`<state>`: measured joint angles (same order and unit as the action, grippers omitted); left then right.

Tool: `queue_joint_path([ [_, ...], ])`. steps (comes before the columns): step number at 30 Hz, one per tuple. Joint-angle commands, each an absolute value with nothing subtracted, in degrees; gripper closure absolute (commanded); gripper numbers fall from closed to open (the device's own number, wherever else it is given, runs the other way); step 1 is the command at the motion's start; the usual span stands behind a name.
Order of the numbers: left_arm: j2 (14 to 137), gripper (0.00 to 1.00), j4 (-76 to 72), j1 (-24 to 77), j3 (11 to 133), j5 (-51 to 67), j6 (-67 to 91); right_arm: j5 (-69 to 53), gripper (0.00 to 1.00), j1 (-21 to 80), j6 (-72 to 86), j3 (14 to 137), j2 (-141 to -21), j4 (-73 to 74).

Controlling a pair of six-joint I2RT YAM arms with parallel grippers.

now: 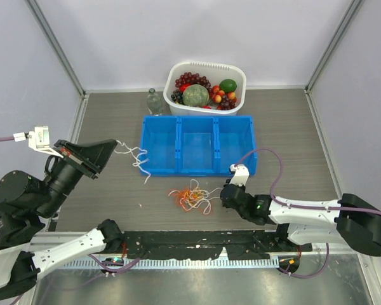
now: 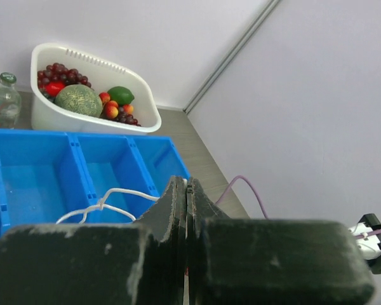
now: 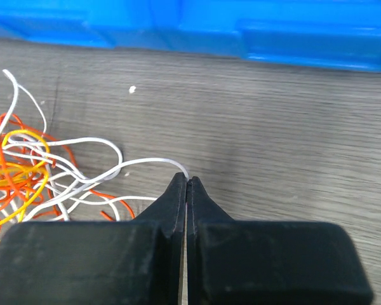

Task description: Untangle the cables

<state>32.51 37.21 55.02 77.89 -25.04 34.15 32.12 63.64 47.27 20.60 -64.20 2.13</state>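
White, orange, yellow cables [image 1: 192,197] — curly, tangled heap.

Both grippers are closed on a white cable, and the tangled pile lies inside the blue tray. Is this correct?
Not quite. The tangled pile lies on the table in front of the blue tray, as the top external view shows. The rest holds: the left gripper is shut on the lifted white cable, the right gripper on the pile's white cable.
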Motion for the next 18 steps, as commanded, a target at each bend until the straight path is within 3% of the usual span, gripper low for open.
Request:
queue_joint_path([
  [1,32.4,1.0,37.3,55.2,78.6,-26.9,33.6,40.4,0.99,62.8,49.7,23.3,-62.5,11.6],
  [5,33.0,1.0,37.4,55.2,77.6,-26.2,34.0,35.7,0.94,62.7,45.2,22.7,-60.4,9.0],
  [8,34.7,1.0,38.0,55.2,77.4,-25.9,34.0,31.7,0.62,62.7,39.4,24.1,-58.7,7.8],
  [9,35.5,1.0,38.4,55.2,77.7,-25.8,34.0,31.1,0.47,62.8,38.4,24.6,-57.8,8.3],
  [12,38.0,1.0,39.7,55.2,78.0,-25.3,33.4,29.4,0.39,62.7,34.7,27.3,-55.4,9.6],
  [18,42.9,1.0,39.7,55.2,76.4,-30.1,32.3,29.2,0.38,62.7,33.5,27.5,-48.2,12.0],
])
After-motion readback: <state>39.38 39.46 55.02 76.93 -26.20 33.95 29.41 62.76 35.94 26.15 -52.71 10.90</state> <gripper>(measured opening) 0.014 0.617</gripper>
